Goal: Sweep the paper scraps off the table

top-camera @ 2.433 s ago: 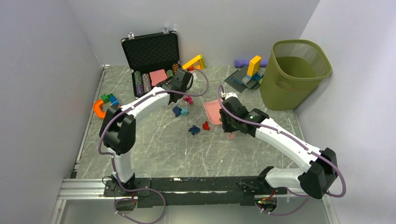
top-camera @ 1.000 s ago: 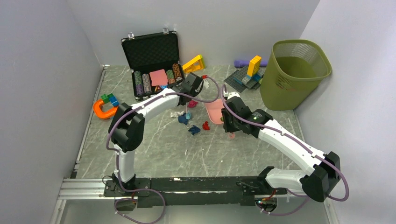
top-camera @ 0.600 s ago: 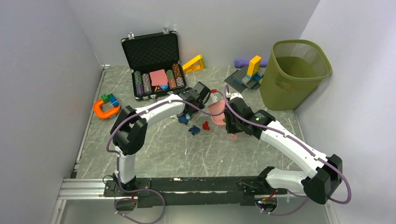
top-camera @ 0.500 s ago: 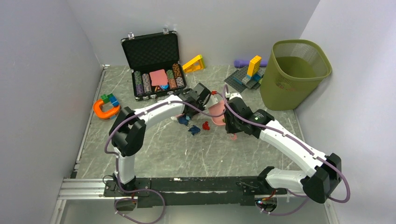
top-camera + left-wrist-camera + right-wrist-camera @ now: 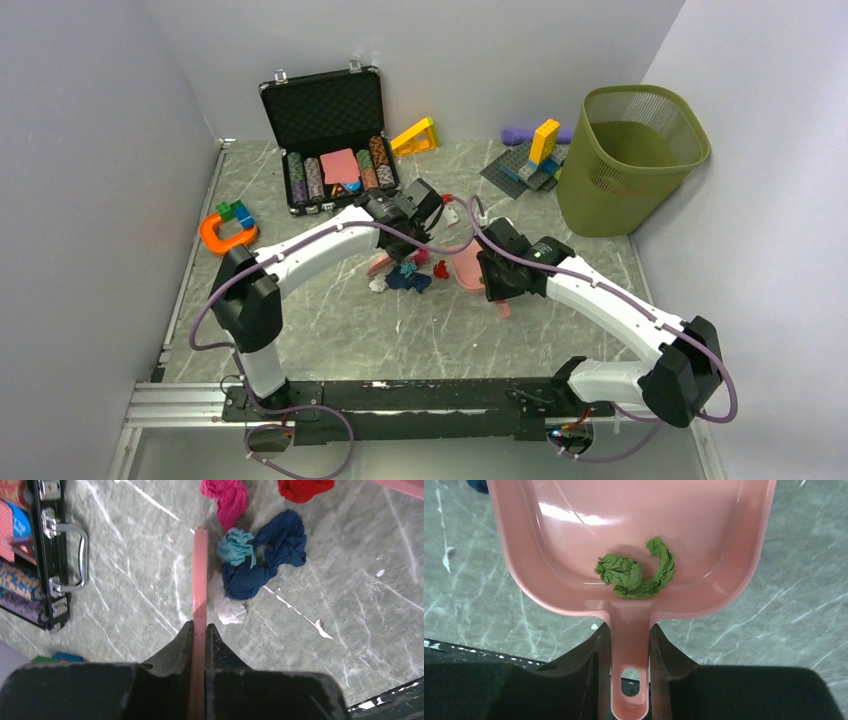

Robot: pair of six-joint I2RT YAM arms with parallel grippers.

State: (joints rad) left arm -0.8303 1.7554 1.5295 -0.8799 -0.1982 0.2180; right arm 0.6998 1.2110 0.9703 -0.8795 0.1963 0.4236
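Note:
The paper scraps lie bunched on the table (image 5: pixel 330 320): a magenta wad (image 5: pixel 227 497), a teal one (image 5: pixel 235 547), a navy one (image 5: pixel 272 555), a white one (image 5: pixel 227 611) and a red one (image 5: pixel 305 486). From above they form one cluster (image 5: pixel 405 277). My left gripper (image 5: pixel 200 627) is shut on a thin pink scraper (image 5: pixel 200 580), whose edge touches the teal and white wads. My right gripper (image 5: pixel 630 630) is shut on the handle of a pink dustpan (image 5: pixel 634 520) holding a green wad (image 5: pixel 636 572). The dustpan (image 5: pixel 467 265) rests just right of the cluster.
An open black case of poker chips (image 5: pixel 325 130) stands at the back left, its handle near the scraper (image 5: pixel 70 555). A green mesh bin (image 5: pixel 630 160) is at the back right. Toy blocks on a baseplate (image 5: pixel 525 165), a yellow triangle (image 5: pixel 415 135) and an orange horseshoe (image 5: pixel 222 235) lie around.
My left arm has drawn the scraper toward the near side, gathering the spread scraps into one bunch. The right arm has brought the dustpan slightly nearer, beside that bunch.

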